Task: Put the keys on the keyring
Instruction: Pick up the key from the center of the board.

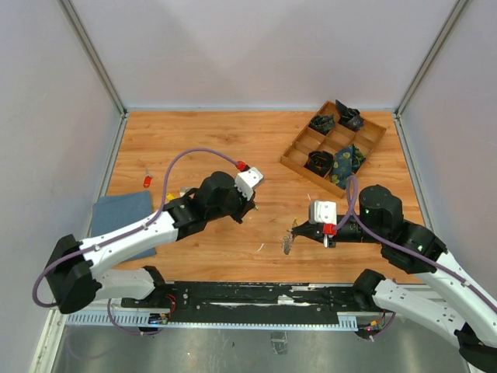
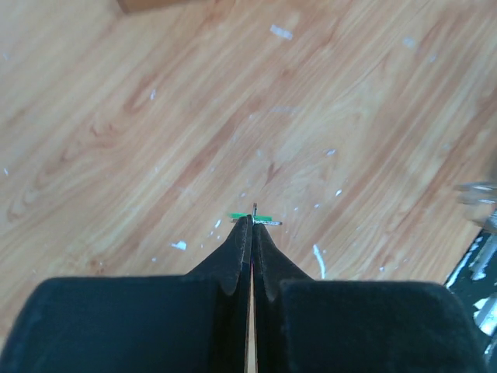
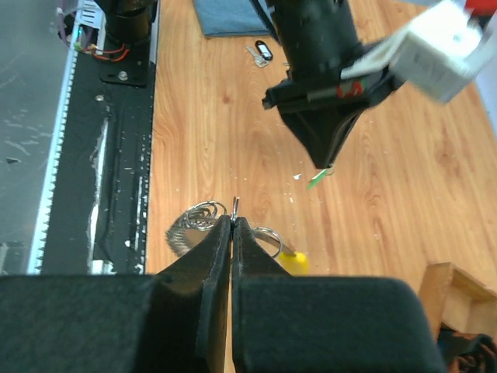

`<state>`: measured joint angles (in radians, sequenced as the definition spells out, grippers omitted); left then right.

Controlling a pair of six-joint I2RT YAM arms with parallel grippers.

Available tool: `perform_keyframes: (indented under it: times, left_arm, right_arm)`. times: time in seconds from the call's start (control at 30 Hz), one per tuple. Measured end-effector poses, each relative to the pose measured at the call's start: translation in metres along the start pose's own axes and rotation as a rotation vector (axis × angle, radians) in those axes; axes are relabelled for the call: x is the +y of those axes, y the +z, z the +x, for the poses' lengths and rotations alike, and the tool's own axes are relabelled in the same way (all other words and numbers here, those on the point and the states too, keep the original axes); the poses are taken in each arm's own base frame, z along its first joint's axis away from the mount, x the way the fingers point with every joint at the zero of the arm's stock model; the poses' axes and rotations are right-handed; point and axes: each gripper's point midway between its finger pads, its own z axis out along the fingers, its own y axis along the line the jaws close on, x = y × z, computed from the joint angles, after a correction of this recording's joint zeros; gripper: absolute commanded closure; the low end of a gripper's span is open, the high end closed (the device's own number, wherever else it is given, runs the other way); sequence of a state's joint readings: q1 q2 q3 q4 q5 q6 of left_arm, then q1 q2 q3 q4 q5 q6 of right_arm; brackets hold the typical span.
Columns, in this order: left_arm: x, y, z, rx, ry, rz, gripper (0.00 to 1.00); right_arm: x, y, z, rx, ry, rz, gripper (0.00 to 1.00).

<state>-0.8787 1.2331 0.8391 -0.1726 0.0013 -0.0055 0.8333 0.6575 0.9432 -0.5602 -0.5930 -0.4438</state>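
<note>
My right gripper [image 3: 234, 217] is shut on the thin wire of the keyring [image 3: 200, 212], which hangs high above the table with its yellow piece [image 3: 294, 263] on the right. In the top view the keyring [image 1: 287, 243] dangles from the right gripper [image 1: 295, 231]. My left gripper [image 2: 252, 220] is shut on a tiny key with a green head [image 2: 242, 217]. It hovers left of the keyring [image 2: 477, 202] and apart from it; in the right wrist view it [image 3: 324, 159] holds the green key [image 3: 319, 179]. A red key [image 1: 147, 180] lies at the far left. A black-headed key [image 3: 262, 51] lies by the cloth.
A blue cloth [image 1: 124, 221] lies at the near left under the left arm. A wooden divided tray [image 1: 297, 148] with dark rolled fabric bundles stands at the back right. The black rail [image 1: 256, 295] runs along the near edge. White flecks dot the wooden table.
</note>
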Motion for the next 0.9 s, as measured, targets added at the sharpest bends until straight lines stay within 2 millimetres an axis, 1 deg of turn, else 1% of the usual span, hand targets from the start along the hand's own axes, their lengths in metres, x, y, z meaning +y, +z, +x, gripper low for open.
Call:
perform_keyframes:
  times: [0.13, 0.33, 0.43, 0.5, 0.6, 0.73, 0.83, 0.9]
  left_arm:
    - [-0.012, -0.027, -0.035, -0.160, 0.046, 0.026, 0.99]
    - [-0.026, -0.070, -0.069, -0.355, 0.102, 0.055, 1.00]
    - [-0.030, -0.084, -0.082, -0.415, 0.123, 0.066, 0.99]
    - [-0.035, -0.088, -0.085, -0.433, 0.141, 0.080, 0.99]
    - [-0.046, -0.091, -0.085, -0.439, 0.171, 0.113, 0.99]
    - [-0.063, -0.094, -0.083, -0.438, 0.215, 0.166, 0.99]
    - [-0.076, -0.099, -0.084, -0.439, 0.247, 0.201, 0.99]
    - [-0.083, -0.104, -0.089, -0.453, 0.266, 0.219, 1.00]
  right_arm:
    - [0.003, 0.004, 0.001, 0.009, 0.071, -0.015, 0.99]
    - [0.009, 0.019, -0.006, 0.001, 0.161, -0.131, 0.99]
    - [0.007, 0.026, -0.006, -0.026, 0.234, -0.190, 0.99]
    - [0.002, 0.028, -0.008, -0.055, 0.281, -0.211, 0.99]
    - [-0.002, 0.026, -0.017, -0.114, 0.320, -0.236, 0.99]
    - [-0.003, 0.023, -0.032, -0.181, 0.339, -0.279, 0.99]
    - [-0.001, 0.023, -0.036, -0.200, 0.349, -0.311, 0.99]
    - [0.000, 0.024, -0.037, -0.202, 0.359, -0.324, 0.99]
